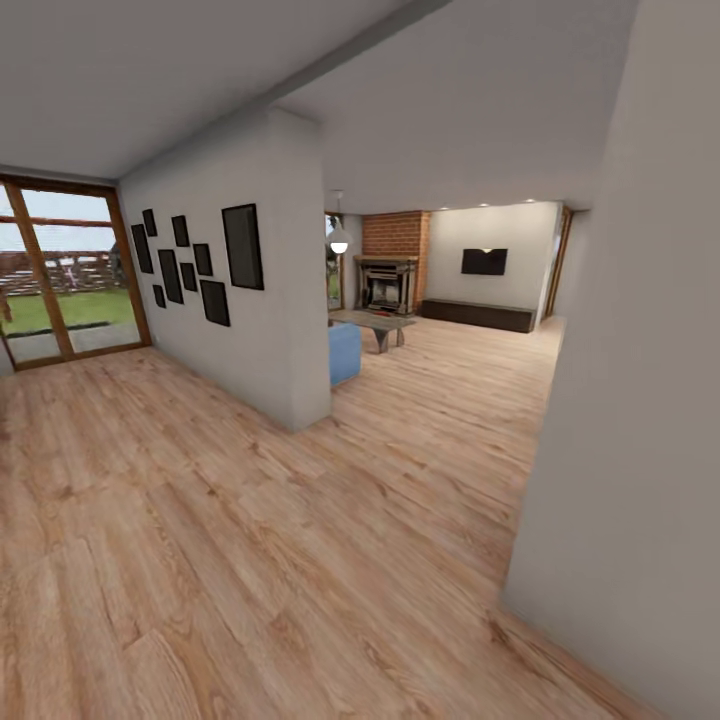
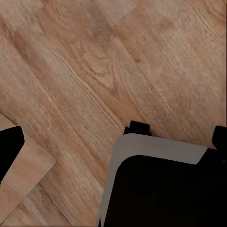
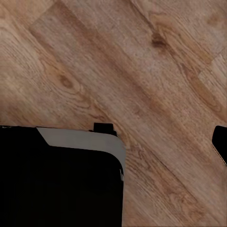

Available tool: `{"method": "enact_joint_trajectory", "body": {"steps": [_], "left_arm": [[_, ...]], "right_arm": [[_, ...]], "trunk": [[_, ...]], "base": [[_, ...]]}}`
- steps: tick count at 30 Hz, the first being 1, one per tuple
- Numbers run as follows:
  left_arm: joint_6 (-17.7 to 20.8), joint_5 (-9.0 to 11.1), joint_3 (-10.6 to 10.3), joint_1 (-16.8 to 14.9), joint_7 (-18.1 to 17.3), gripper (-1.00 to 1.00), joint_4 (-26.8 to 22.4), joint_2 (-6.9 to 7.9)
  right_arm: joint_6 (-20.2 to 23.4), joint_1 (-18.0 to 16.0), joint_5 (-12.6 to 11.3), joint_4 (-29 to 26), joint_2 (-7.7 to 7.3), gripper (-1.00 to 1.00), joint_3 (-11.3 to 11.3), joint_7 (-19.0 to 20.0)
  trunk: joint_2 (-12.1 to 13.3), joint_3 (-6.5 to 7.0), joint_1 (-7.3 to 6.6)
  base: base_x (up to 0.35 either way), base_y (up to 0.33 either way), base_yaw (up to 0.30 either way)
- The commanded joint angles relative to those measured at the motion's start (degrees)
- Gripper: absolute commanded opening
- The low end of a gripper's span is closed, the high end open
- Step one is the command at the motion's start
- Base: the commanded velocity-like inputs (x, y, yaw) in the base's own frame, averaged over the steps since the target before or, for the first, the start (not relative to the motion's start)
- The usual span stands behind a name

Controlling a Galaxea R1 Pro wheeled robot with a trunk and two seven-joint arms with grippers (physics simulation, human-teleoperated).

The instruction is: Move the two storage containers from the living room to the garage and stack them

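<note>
Both wrist views look down on wood-plank floor (image 2: 94, 71) beside the robot's dark base (image 3: 56, 179). Pincer states cannot be told. Living room (image 1: 440, 290) lies at centre frame.

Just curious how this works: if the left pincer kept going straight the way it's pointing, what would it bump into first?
Most likely the wood-plank floor: its camera looks along the fingers at bare planks, beside the robot's base.

Visible items were: nine dark picture frames (image 1: 243, 246) on one white wall (image 1: 265, 350), one brick fireplace (image 1: 388, 283), one wall television (image 1: 484, 261), one low table (image 1: 376, 323), one hanging lamp (image 1: 339, 243), one dark bench (image 1: 478, 314).
</note>
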Motion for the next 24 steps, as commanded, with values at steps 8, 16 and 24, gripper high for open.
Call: {"method": "enact_joint_trajectory", "body": {"steps": [8,16,24], "left_arm": [[-0.2,0.3,-0.1,0.0,0.0,1.0,0.0,-0.04],[-0.3,0.3,-0.1,0.0,0.0,1.0,0.0,-0.04],[-0.3,0.4,-0.1,0.0,0.0,1.0,0.0,-0.09]], "right_arm": [[-0.3,-0.1,-0.3,0.2,0.06,1.0,0.7,-0.1],[-0.4,-0.1,-0.3,0.2,0.21,1.0,0.5,-0.1],[-0.4,-0.1,-0.2,0.2,0.13,1.0,0.6,-0.1]], "trunk": [[0.0,-0.07,0.04],[0.0,-0.07,0.04],[0.0,-0.07,0.04]], "base": [[0.326,0.0,0.006],[0.326,0.0,0.033],[0.326,0.0,0.255]]}}
